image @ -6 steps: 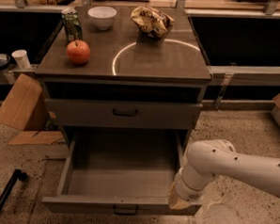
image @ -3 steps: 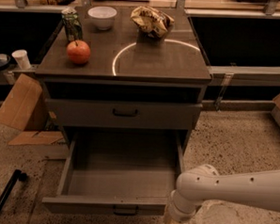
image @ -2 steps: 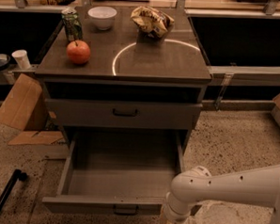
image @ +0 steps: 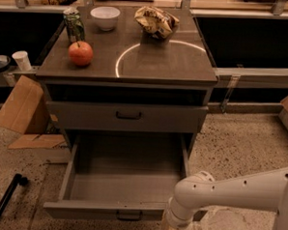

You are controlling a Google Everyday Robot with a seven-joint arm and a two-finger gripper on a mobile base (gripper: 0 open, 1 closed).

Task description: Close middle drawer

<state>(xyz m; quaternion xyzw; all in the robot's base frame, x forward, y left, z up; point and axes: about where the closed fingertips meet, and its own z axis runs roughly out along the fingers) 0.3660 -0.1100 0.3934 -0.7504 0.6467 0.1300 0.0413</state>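
The middle drawer (image: 126,183) is pulled far out of the cabinet, and its deep grey box is empty. Its low front (image: 81,210) carries a small dark handle (image: 129,216). My gripper (image: 170,227) is at the end of the white arm (image: 236,192), low at the right end of the drawer front, by the corner. The arm's wrist covers that corner, so I cannot tell whether the gripper touches the front.
The taller top drawer (image: 128,116) sits just above, nearly shut. On the cabinet top are an apple (image: 81,53), a can (image: 73,25), a white bowl (image: 105,17) and a chip bag (image: 156,21). Cardboard (image: 21,105) leans at the left. A black pole (image: 4,201) lies on the floor.
My arm has swung down and left, from beside the drawer's right wall to the right end of its front. The drawer has not visibly moved.
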